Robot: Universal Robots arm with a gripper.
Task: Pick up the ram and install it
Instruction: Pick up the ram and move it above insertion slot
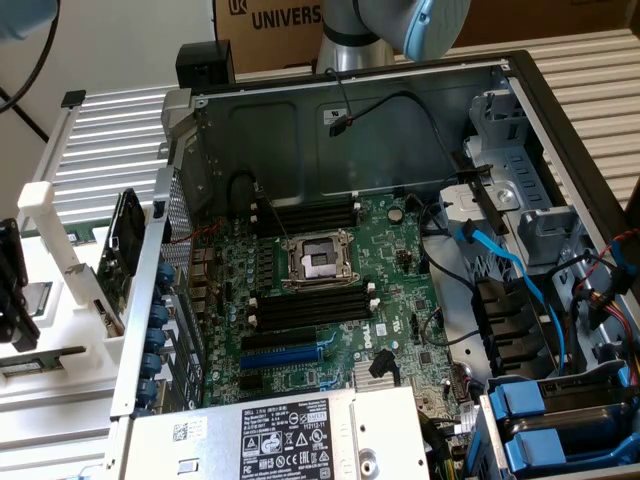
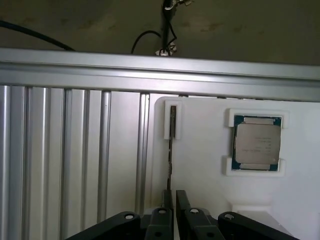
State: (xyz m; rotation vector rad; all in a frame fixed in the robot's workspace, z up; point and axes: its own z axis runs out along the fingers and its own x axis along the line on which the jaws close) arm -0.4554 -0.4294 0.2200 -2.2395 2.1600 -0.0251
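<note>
We see the gripper with its fingers set narrow, above the near end of the ram. The ram stands on edge in the white tray, with its far end in the tray's clip. The processor sits in its own recess of the tray, apart from the ram. A ribbed metal surface borders the tray.

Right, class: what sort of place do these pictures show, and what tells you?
Probably a robotics lab bench for computer assembly: an open computer case with its motherboard, a robot arm, and a processor chip in a white holder.
</note>
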